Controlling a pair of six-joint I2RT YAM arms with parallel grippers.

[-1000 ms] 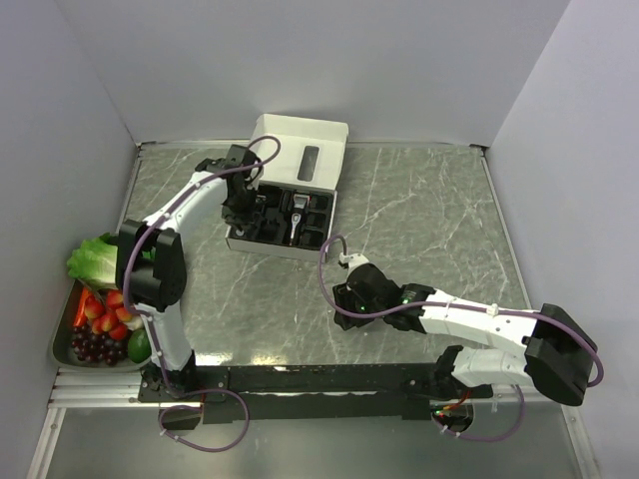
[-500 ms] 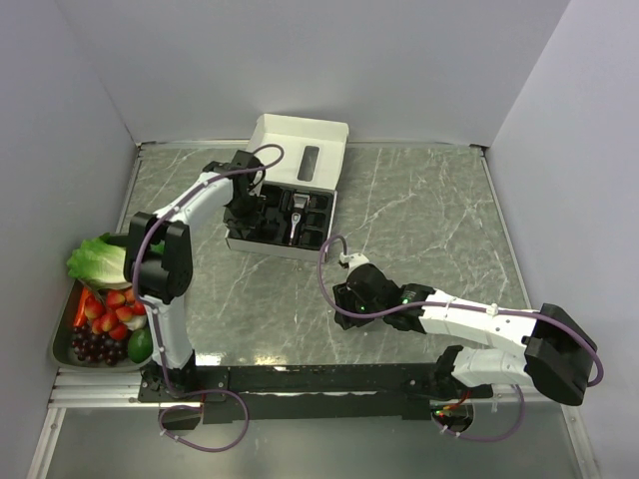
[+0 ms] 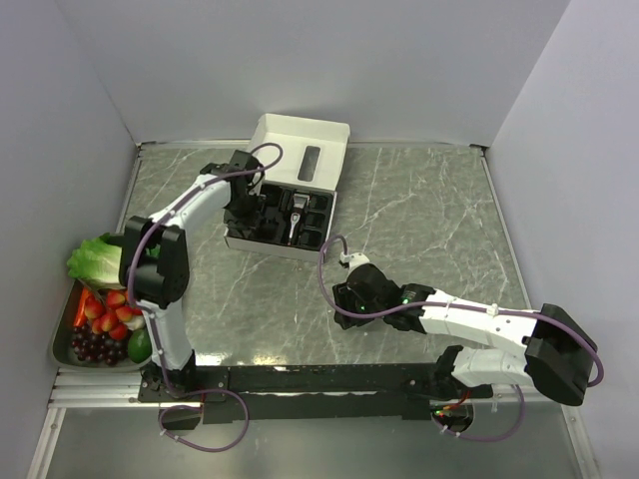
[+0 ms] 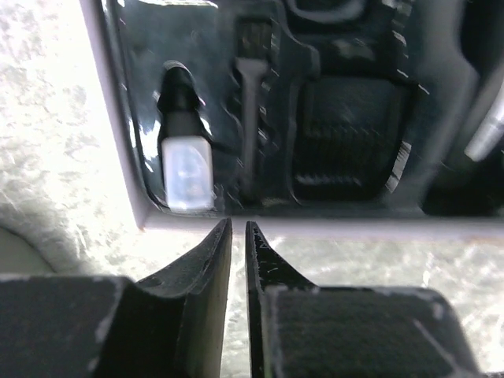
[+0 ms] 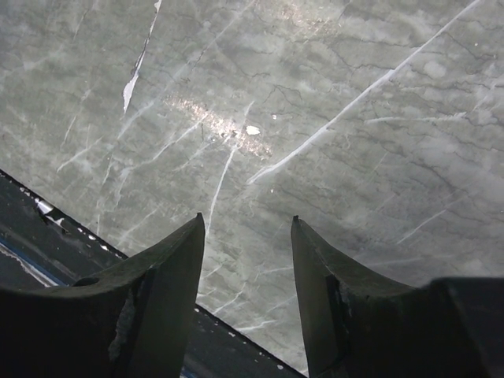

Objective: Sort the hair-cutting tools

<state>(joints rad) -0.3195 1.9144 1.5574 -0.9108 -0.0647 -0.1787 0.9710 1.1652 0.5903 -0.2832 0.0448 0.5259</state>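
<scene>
The white box [image 3: 300, 150] lies open at the back of the table, its black insert [image 3: 280, 218] holding the hair-cutting tools. The black-and-silver clipper [image 3: 298, 214] rests in the middle slot; its silver edge [image 4: 488, 126] shows in the left wrist view. A black comb attachment [image 4: 350, 134], a thin brush [image 4: 250, 118] and a small white-capped bottle [image 4: 187, 177] sit in their pockets. My left gripper [image 3: 243, 204] [image 4: 239, 224] hovers at the box's left end, just outside the rim [image 4: 315, 227], jaws nearly together with nothing between. My right gripper [image 3: 341, 301] [image 5: 246, 220] hangs open and empty over bare table.
A metal tray [image 3: 60, 344] of fruit and vegetables with lettuce [image 3: 92, 257] sits at the left edge. The black base rail [image 3: 319, 379] [image 5: 47, 236] runs along the near edge. Grey walls close in the back and both sides.
The left wrist has shifted slightly over the box's left end. The right arm has stayed put.
</scene>
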